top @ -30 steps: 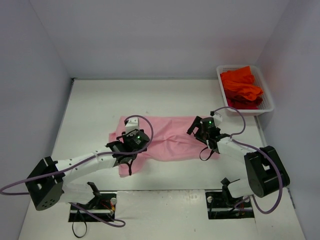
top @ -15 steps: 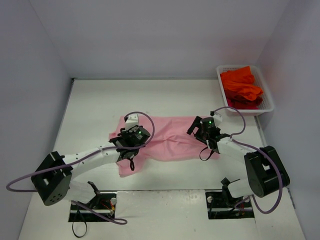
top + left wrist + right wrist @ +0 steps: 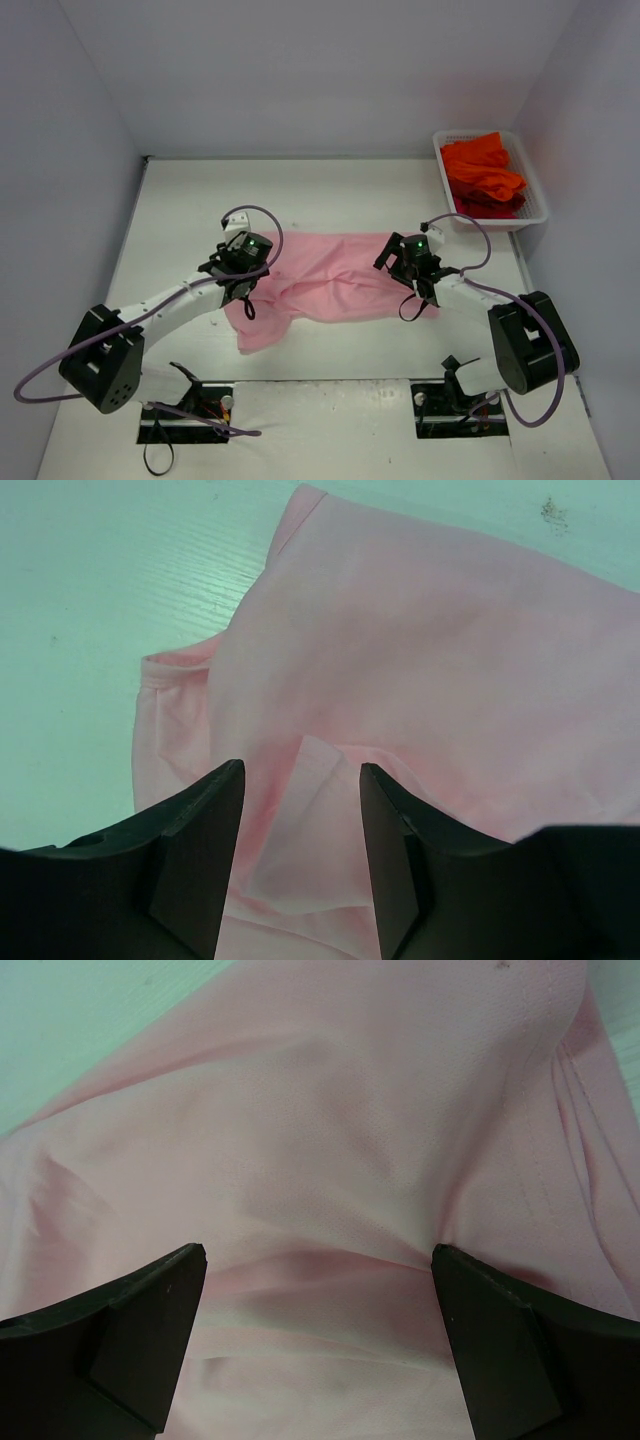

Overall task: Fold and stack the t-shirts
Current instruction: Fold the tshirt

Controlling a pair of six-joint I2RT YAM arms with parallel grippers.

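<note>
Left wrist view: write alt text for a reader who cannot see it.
A rumpled pink t-shirt lies on a pale table. The left pincer hangs above it, its two dark fingers apart, gripping nothing.

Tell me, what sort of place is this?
Likely a robot test cell: plain walls boxing in a white table, left arm and right arm bolted to it, a pink t-shirt spread out, orange-red t-shirts in a basket.

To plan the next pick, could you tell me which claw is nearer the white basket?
Right. The right claw is over the pink t-shirt at its right part, in front and left of the basket; the left claw is over the shirt's left end, farther away.
</note>
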